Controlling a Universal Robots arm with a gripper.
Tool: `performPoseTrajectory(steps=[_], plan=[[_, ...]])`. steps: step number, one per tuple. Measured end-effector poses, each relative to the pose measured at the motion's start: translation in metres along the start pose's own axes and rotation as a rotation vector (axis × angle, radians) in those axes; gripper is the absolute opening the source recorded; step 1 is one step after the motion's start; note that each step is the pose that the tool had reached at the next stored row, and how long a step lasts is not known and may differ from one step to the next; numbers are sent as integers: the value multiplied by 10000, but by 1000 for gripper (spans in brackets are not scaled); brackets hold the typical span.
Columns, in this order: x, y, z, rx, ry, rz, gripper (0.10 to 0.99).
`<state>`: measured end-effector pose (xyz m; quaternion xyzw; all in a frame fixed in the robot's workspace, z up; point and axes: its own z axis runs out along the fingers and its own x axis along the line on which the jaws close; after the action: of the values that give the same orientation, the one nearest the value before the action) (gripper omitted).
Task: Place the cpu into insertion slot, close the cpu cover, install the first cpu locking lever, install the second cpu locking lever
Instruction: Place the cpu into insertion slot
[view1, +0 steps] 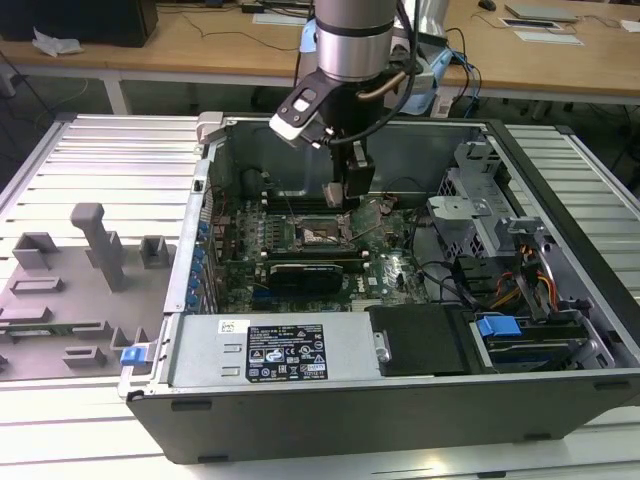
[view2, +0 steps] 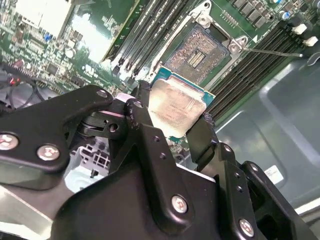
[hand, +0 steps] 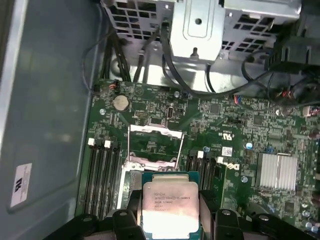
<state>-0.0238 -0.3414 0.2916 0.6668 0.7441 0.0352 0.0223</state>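
My gripper (view1: 343, 200) hangs inside the open computer case, just above the motherboard. It is shut on the cpu (view2: 175, 107), a flat square chip with a silvery top on a green edge, which the two black fingers (view2: 142, 112) clamp from opposite sides. In the first wrist view the cpu (hand: 170, 202) sits between the fingers of the gripper (hand: 170, 222). The insertion slot (view2: 200, 50) lies open below and slightly ahead of the chip, its speckled pin field bare; the slot (view1: 322, 235) is under the gripper. The cpu cover (hand: 152, 131) stands raised. A thin locking lever (view2: 272, 51) sticks out sideways.
Long black memory slots (hand: 102, 172) flank the socket on both sides. A black graphics card (view1: 305, 270) lies in front of it, a power supply (view1: 270, 350) nearer still. A drive cage (view1: 470, 215) and cables fill the exterior view's right. A grey fixture tray (view1: 80, 270) sits outside.
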Motion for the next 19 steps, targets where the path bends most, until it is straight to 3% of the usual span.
performPoseTrajectory(steps=[12, 19], plan=[[13, -114, 198, -3, -70, 671, 541], [23, -162, 318, 13, -77, 798, 541]])
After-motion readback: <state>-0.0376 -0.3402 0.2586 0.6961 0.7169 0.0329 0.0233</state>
